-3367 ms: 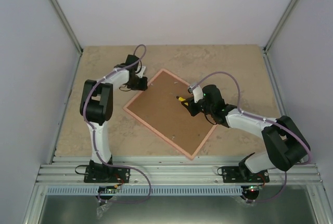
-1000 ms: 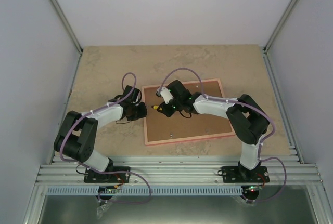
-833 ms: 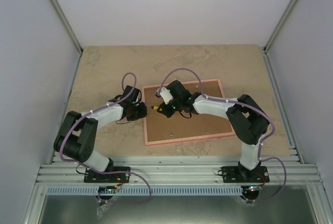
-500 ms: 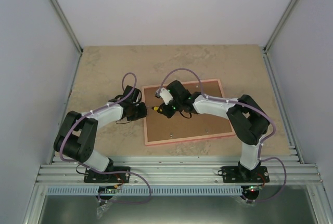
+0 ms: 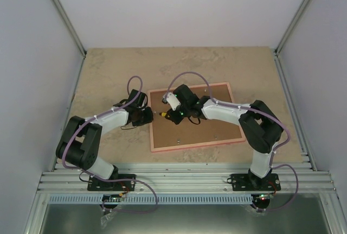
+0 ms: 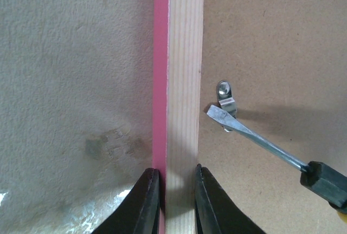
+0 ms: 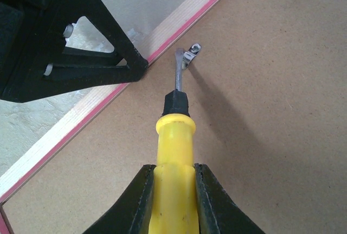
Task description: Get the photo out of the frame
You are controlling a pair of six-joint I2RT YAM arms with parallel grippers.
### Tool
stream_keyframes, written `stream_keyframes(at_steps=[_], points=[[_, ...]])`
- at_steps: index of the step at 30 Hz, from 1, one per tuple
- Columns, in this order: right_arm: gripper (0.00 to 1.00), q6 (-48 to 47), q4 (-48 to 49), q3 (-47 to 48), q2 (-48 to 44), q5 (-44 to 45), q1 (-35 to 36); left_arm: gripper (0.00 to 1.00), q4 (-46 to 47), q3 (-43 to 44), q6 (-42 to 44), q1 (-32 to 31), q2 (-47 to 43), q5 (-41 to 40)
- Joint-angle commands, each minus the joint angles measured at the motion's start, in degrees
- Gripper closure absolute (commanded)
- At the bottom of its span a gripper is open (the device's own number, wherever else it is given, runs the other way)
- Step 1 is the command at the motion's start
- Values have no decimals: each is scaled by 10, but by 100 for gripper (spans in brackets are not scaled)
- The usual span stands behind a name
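The pink frame [image 5: 192, 145] lies face down on the table, its brown fibreboard back [image 5: 211, 128] up. The photo is hidden under the back. My left gripper [image 5: 150, 116] is shut on the frame's left rail [image 6: 181, 82], one jaw on each side of it. My right gripper [image 5: 172, 113] is shut on a yellow-handled screwdriver [image 7: 174, 152]. The screwdriver's flat blade tip [image 6: 217, 113] touches a small metal retaining clip [image 6: 226, 99] on the back, next to the left rail. The clip also shows in the right wrist view [image 7: 191, 53].
Other small metal clips sit along the back's edges [image 5: 178, 142]. The beige table [image 5: 108, 71] is walled by grey panels left, right and rear. A metal rail [image 5: 179, 171] runs along the near edge by the arm bases.
Since 3.4 s ago the frame has turned from diagonal to nearly square and both grippers moved to its left rail. Over the last second the screwdriver tip crept slightly right.
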Motion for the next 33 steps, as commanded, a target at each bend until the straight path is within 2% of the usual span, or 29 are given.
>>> stream_keyframes(at_steps=[1, 18, 26, 33], points=[[99, -4, -62, 0, -8, 31, 2, 83, 12, -2, 0, -1, -18, -6], [100, 1, -47, -18, -35, 31, 2, 83, 6, -4, -3, -1, -29, -18], [100, 8, 26, -70, -105, -17, -9, 83, 7, -7, -10, -1, -34, -19], [100, 31, 123, -168, -205, 14, -61, 82, 6, -12, -19, -1, -44, -24]])
